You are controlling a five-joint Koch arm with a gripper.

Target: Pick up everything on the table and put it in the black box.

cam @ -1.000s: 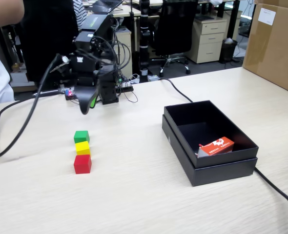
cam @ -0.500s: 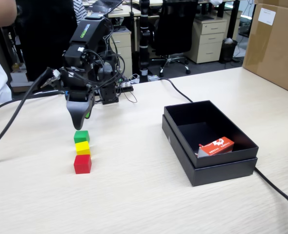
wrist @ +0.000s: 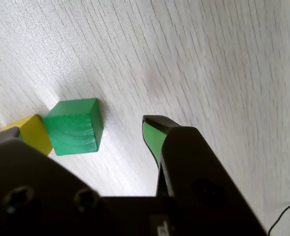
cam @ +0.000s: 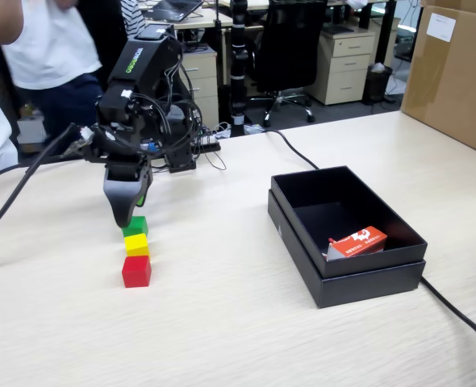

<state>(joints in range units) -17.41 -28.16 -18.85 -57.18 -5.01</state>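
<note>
Three small cubes stand in a tight row on the pale wood table point(cam: 222, 322): green point(cam: 137, 226) farthest, yellow point(cam: 137, 243) in the middle, red point(cam: 136, 271) nearest. My gripper point(cam: 125, 216) hangs right over the far side of the green cube, its tips close to the tabletop. In the wrist view the gripper point(wrist: 81, 129) is open, and the green cube point(wrist: 75, 127) lies between the green-padded fingertip point(wrist: 153, 135) and the other jaw, touching neither. Yellow point(wrist: 31, 132) shows beside it. The black box point(cam: 367, 282) sits on the right.
An orange-and-white carton point(cam: 357, 242) lies inside the black box. A large brown carton point(cam: 456, 72) stands at the far right. Black cables run past the box point(cam: 460, 318) and along the left point(cam: 20, 181). People and office chairs stand behind the table.
The arm has swung left and lowered, bringing the gripper from above and behind the row down onto the green cube. The cubes have not moved.
</note>
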